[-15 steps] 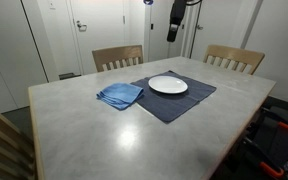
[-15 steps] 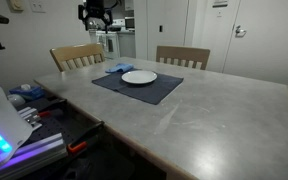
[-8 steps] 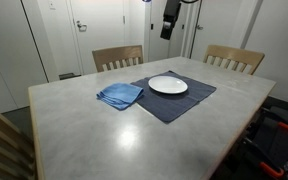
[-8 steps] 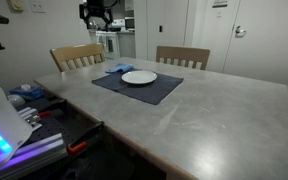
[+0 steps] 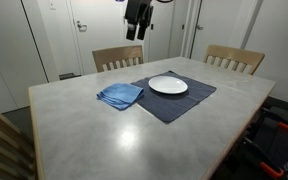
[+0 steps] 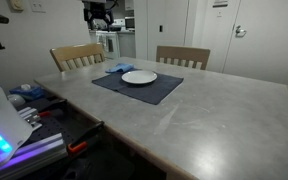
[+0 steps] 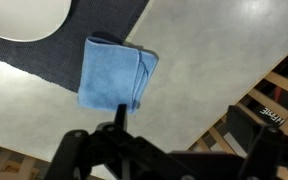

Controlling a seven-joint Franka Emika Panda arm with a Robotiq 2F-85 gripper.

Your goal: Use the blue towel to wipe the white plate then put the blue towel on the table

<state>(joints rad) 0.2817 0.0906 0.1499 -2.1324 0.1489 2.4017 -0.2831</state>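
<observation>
The blue towel (image 5: 119, 95) lies folded on the table (image 5: 134, 140), its near edge overlapping a dark navy placemat (image 5: 179, 103). On that placemat sits the white plate (image 5: 168, 85). My gripper (image 5: 137, 20) hangs high above the far side of the table, well clear of everything. In the wrist view the blue towel (image 7: 114, 72) is slightly above and left of centre, the white plate (image 7: 24, 18) at the top left corner. My gripper (image 7: 179, 112) is open, with nothing held between its fingers. In the side exterior view the towel (image 6: 117, 68) lies beyond the plate (image 6: 139, 77).
Two light wooden chairs (image 5: 117, 57) (image 5: 234, 58) stand at the table's far side; one chair (image 7: 274, 95) shows at the right of the wrist view. Doors and a wall lie behind. Equipment with a lit panel (image 6: 4, 135) sits beside the table.
The gripper has travelled sideways, high above the table, from over the plate's side to over the towel's side. Towel and plate have not moved.
</observation>
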